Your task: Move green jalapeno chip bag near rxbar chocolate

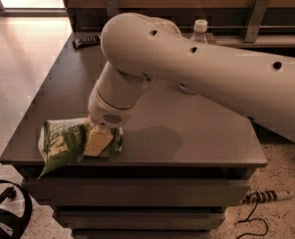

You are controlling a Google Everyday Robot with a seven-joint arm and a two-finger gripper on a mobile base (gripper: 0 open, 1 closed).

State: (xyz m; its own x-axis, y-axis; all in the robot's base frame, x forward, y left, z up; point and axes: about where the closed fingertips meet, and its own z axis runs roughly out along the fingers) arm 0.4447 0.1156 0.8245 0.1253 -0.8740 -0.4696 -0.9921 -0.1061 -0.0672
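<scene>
The green jalapeno chip bag (63, 144) lies at the front left corner of the dark table (197, 133), its left end hanging slightly over the edge. My gripper (98, 141) is down on the right half of the bag, touching it, with the thick white arm (197, 68) reaching in from the right. The rxbar chocolate (86, 41), a small flat black bar, lies at the far left corner of the table, well away from the bag.
A clear bottle with a white cap (201, 30) stands at the back of the table, partly hidden behind my arm. A wooden wall with metal brackets (257, 14) runs behind. A black wheel (8, 218) and a cable (259, 198) lie on the floor.
</scene>
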